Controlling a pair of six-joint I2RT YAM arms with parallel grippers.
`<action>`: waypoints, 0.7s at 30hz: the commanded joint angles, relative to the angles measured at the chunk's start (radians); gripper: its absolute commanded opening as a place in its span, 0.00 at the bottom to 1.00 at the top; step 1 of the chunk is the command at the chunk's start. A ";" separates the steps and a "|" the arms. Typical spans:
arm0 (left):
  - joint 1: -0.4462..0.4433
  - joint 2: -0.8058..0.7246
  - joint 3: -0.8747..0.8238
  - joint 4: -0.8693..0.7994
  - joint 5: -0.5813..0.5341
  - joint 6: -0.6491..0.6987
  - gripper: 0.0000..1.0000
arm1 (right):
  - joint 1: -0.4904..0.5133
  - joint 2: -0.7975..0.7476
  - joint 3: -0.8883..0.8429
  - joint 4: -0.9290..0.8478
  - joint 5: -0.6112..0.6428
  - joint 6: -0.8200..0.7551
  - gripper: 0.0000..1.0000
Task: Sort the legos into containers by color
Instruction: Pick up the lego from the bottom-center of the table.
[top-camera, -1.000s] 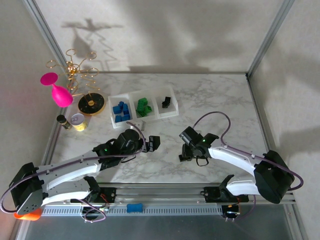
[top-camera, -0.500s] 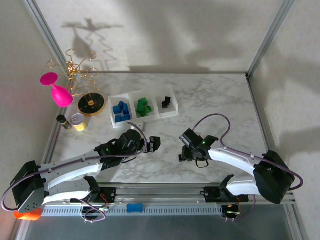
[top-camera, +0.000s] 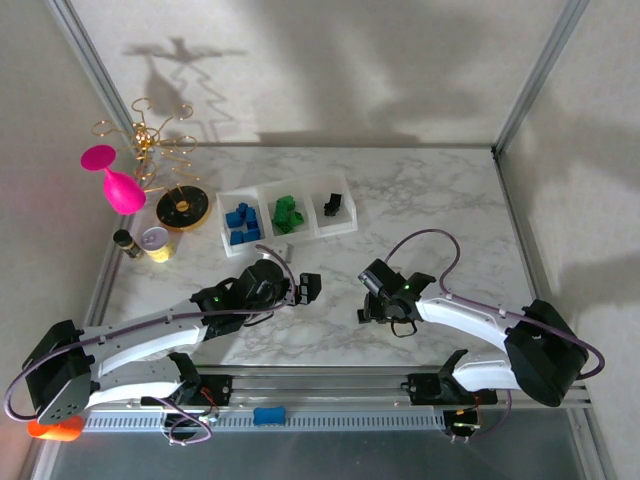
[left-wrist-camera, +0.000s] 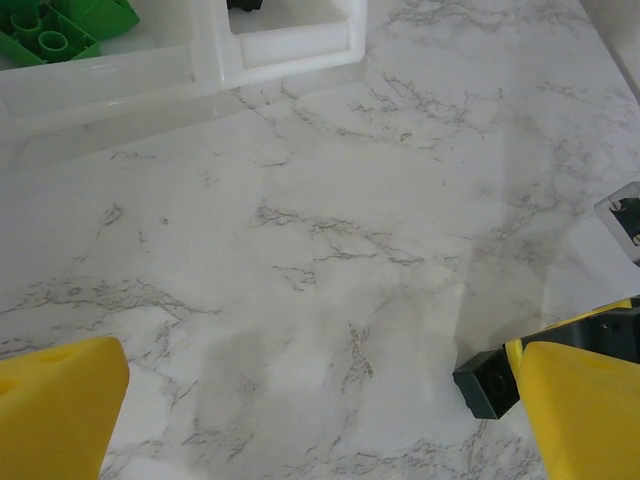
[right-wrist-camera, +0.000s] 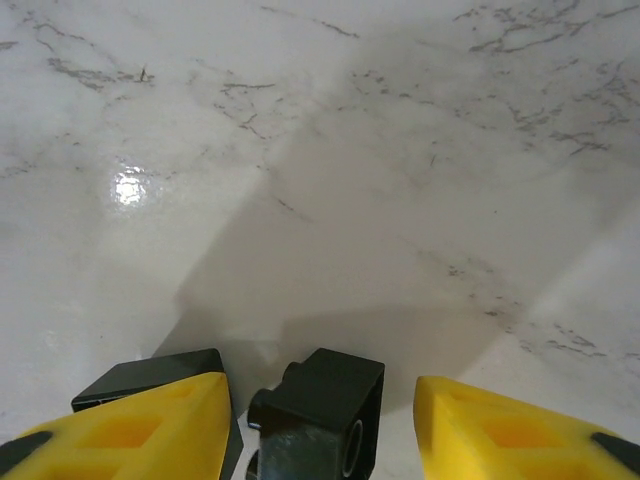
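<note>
In the right wrist view a small black lego (right-wrist-camera: 322, 410) lies on the marble between the yellow fingers (right-wrist-camera: 150, 425) of my right gripper (right-wrist-camera: 320, 392). The jaws are open, with a gap showing on each side of it. A second black lego (right-wrist-camera: 150, 372) pokes out behind the left finger. My left gripper (left-wrist-camera: 318, 368) hangs wide open over bare marble, and a black lego (left-wrist-camera: 487, 383) shows beyond its right finger (left-wrist-camera: 580, 405). From above, the containers (top-camera: 262, 195) hold blue legos (top-camera: 240, 222), green legos (top-camera: 288, 212) and black legos (top-camera: 332, 204). Both grippers (top-camera: 305, 287) (top-camera: 372, 305) are in front of the tray.
A pink glass (top-camera: 118, 185), a gold wire stand (top-camera: 158, 135), a round black-and-gold dish (top-camera: 182, 209) and small jars (top-camera: 155, 243) stand at the back left. A metal rail with a blue clip (top-camera: 268, 415) runs along the near edge. Frame posts border the table.
The right gripper's jaws have narrowed around the black lego. The left gripper has kept its place and stays wide open.
</note>
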 joint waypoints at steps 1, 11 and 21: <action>-0.008 -0.001 0.015 -0.013 -0.023 -0.001 0.99 | 0.010 0.020 -0.033 -0.005 0.007 0.018 0.50; -0.008 0.000 0.022 -0.016 -0.027 0.004 1.00 | 0.010 0.015 -0.034 -0.016 0.024 0.026 0.39; -0.008 -0.020 0.024 -0.006 -0.044 -0.002 1.00 | 0.010 -0.018 0.069 -0.071 0.064 -0.012 0.27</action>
